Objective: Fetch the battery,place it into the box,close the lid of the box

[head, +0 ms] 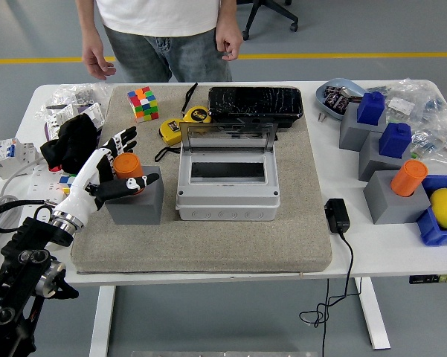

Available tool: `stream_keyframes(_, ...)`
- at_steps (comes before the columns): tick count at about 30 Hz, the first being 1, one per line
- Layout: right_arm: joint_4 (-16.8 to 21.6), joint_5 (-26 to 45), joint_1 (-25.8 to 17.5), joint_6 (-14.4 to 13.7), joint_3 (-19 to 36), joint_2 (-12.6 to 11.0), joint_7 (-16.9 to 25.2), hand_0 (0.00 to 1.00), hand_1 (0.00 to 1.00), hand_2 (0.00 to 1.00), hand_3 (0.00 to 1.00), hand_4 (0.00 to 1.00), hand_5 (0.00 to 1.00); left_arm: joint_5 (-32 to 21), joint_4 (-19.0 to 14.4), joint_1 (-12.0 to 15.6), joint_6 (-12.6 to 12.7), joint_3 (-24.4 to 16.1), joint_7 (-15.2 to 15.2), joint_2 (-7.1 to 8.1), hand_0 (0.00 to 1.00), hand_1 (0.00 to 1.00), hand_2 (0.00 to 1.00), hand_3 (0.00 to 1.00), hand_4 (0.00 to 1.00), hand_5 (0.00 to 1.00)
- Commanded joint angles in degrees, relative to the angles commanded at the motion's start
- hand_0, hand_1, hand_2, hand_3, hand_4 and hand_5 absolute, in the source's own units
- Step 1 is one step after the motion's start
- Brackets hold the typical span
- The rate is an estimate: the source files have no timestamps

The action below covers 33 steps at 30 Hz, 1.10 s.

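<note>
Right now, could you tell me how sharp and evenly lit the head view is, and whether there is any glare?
Head view: sharp throughout and evenly lit with only soft shadows; glare shows just on the glossy black tray; the left hand at the orange battery is unblurred.

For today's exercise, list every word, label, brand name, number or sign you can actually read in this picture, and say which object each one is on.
No text here can be read.
Yellow tape measure: dark label, too blurred.
Packets at the table's far left: print too small.
White electrical part at the left edge: markings too small.
Grey box, Rubik's cube: no text visible.
</note>
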Motion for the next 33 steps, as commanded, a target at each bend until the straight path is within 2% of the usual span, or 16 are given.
stream_keyframes(4,-0.07,-0.13,0.01,0.09,0.17,-0.05,-0.04,0.998,0.998,0.913,0.862,0.998,0.998,-1.49,0.38,-0.39,2.39,1.54,-0.66,0.27,0.858,0.918,0.897,0.872,0.998,0.037)
stream_keyframes(5,-0.07,-0.15,0.01,0.09,0.22,-0.04,-0.04,0.998,0.996,0.911,0.86,0.998,0.998,-1.85,0.44,-0.44,2.76,1.78,-0.78,0.33,0.735,0.758,0.694,0.71,0.998,0.002)
stream_keyframes(10,0.0,-0.13,0.07,0.03,0.28,0.03,0.03,0.998,0.996,0.911,0.86,0.998,0.998,-2.34,0.7,-0.61,3.54,2.51,-0.75,0.45,0.735,0.758,0.694,0.71,0.998,0.002)
stream_keyframes(11,0.01,-0.1,0.08,0.04,0.27,0.04,0.04,0.998,0.994,0.911,0.86,0.998,0.998,-2.44,0.71,-0.65,3.64,2.6,-0.74,0.46,0.668,0.679,0.519,0.516,0.998,0.002)
stream_keyframes(16,-0.02,-0.21,0.15,0.12,0.42,0.02,0.03,0.998,0.994,0.911,0.86,0.998,0.998,-3.08,0.83,-0.84,4.62,2.88,-0.9,0.51,0.668,0.679,0.519,0.516,0.998,0.002)
stream_keyframes(17,-0.01,-0.21,0.16,0.12,0.43,0.01,0.03,0.998,0.993,0.909,0.858,0.998,0.998,-3.25,0.86,-0.85,4.8,2.92,-0.95,0.52,0.622,0.591,0.438,0.397,0.998,0.002)
stream_keyframes(22,0.01,-0.28,0.24,0.08,0.48,-0.08,-0.01,0.998,0.993,0.909,0.858,0.998,0.998,-3.93,0.99,-0.93,5.64,3.09,-1.01,0.56,0.622,0.591,0.438,0.397,0.998,0.002)
stream_keyframes(23,0.01,-0.26,0.24,0.08,0.47,-0.08,-0.01,0.998,0.994,0.91,0.858,0.998,0.998,-3.99,0.98,-0.9,5.81,3.1,-1.02,0.55,0.534,0.514,0.36,0.283,0.998,0.002)
stream_keyframes(28,0.03,-0.27,0.22,0.06,0.47,-0.06,0.0,0.998,0.994,0.91,0.858,0.998,0.998,-4.22,1.08,-0.9,6.15,3.12,-0.98,0.51,0.534,0.514,0.36,0.283,0.998,0.002)
stream_keyframes(29,0.04,-0.28,0.23,0.06,0.46,-0.06,0.0,0.998,0.994,0.909,0.858,0.998,0.998,-4.31,1.12,-0.91,6.16,3.15,-0.98,0.51,0.398,0.429,0.276,0.208,0.998,0.002)
stream_keyframes(33,0.04,-0.24,0.29,0.07,0.45,-0.07,0.01,0.998,0.994,0.909,0.858,0.998,0.998,-5.38,1.38,-1.07,6.56,3.64,-1.03,0.53,0.398,0.429,0.276,0.208,0.998,0.002)
